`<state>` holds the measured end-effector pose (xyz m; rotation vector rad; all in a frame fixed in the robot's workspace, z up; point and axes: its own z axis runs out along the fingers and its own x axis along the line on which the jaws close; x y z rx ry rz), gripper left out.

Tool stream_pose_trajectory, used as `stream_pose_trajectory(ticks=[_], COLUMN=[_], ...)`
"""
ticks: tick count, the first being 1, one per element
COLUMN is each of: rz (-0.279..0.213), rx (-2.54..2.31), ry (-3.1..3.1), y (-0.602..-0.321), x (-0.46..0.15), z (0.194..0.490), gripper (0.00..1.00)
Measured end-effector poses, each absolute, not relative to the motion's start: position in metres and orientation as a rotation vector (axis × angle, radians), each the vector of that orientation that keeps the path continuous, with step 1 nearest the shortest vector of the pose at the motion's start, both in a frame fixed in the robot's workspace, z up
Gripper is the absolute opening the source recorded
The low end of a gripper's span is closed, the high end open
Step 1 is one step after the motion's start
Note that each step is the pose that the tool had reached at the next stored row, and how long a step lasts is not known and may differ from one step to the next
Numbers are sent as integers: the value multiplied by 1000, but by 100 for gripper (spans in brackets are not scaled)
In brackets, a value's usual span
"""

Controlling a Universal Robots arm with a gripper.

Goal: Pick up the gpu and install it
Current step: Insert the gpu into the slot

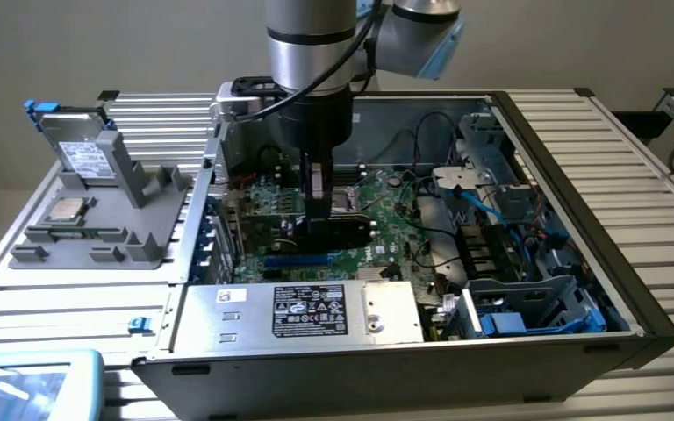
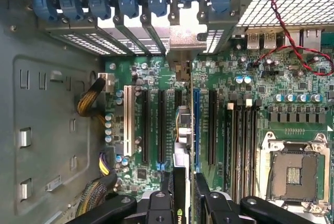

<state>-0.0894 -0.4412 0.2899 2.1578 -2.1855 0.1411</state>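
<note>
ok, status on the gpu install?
Gripper shut on the gpu. Card edge-on over the motherboard slots. Seated or not: not yet. Yellow cable bundle off to the side.

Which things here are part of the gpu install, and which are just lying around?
In the job: gpu, held in the gripper; motherboard below it.
Lying about: silver drive, processor chip, memory stick, all on the grey stand.

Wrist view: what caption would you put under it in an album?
Hand grips the gpu edge-on over the motherboard inside the open case.
</note>
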Motion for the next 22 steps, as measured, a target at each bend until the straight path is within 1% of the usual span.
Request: stream_pose_trajectory(ticks=[22], rz=[142], rx=[2158], ry=[-2186], y=[-437], x=[-103], z=[276], gripper=[27])
